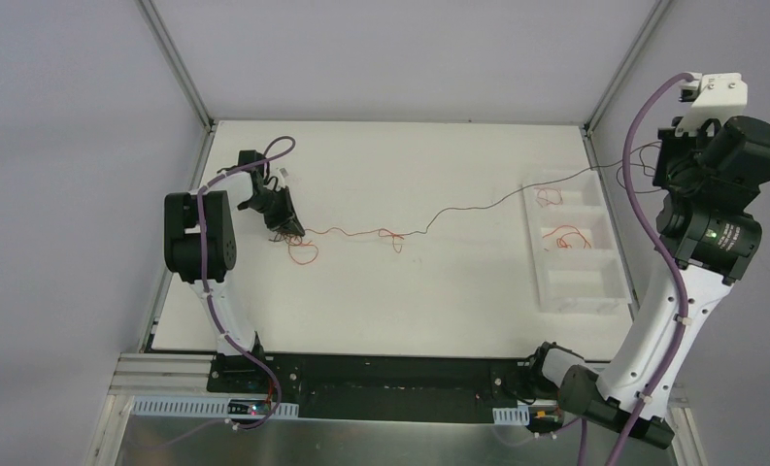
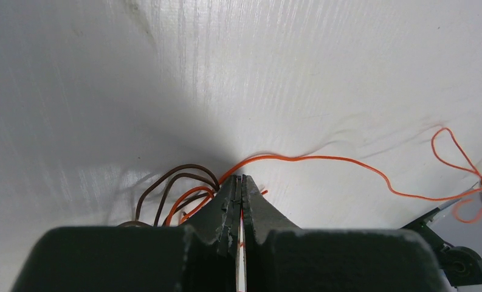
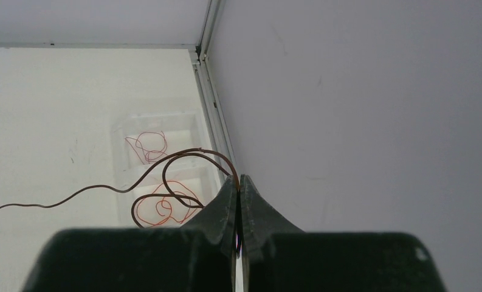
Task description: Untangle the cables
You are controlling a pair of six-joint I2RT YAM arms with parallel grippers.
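Spanning the white table (image 1: 410, 301) crosswise, the hair-thin dark wire (image 1: 497, 204) runs from your right gripper (image 3: 239, 182), clenched on its end, left to the curly orange wires (image 2: 323, 159) your left gripper (image 2: 242, 181) pinches.

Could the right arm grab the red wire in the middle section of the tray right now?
Probably not at once: the right gripper is shut on the dark wire and must let go first. Otherwise the open tray lies far below it, with nothing covering the red wire.
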